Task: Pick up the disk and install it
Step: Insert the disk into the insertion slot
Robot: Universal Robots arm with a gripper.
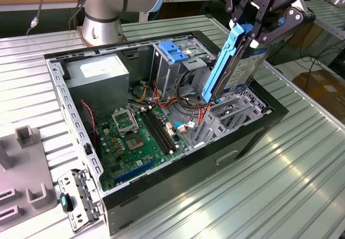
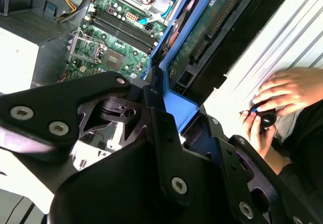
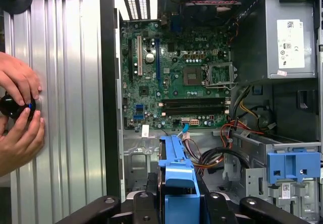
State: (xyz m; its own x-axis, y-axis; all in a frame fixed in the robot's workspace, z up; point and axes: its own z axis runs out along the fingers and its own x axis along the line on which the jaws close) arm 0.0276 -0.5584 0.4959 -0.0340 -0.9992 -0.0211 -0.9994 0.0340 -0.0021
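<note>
In the exterior view my gripper (image 1: 253,30) is shut on the upper end of the disk (image 1: 240,67), a silver drive in a blue carrier (image 1: 218,69). The disk hangs steeply tilted over the exterior view's right side of the open computer case (image 1: 253,139), its lower end just above the grey bay brackets (image 1: 229,115) there. In the second wrist view the gripper (image 2: 181,114) clamps the blue carrier, and the disk's green circuit-board side (image 2: 212,27) runs away from it. In the first wrist view the blue carrier (image 3: 177,176) sticks out of the gripper (image 3: 176,206) over the case floor.
Inside the case lie the green motherboard (image 1: 137,134), a grey power-supply box (image 1: 99,77), loose cables (image 1: 180,123) and a tall metal drive cage with a blue latch (image 1: 173,50). A person's hands (image 3: 17,108) hold a black knob on the ribbed table beside the case. A grey fixture (image 1: 27,136) stands at the exterior view's left.
</note>
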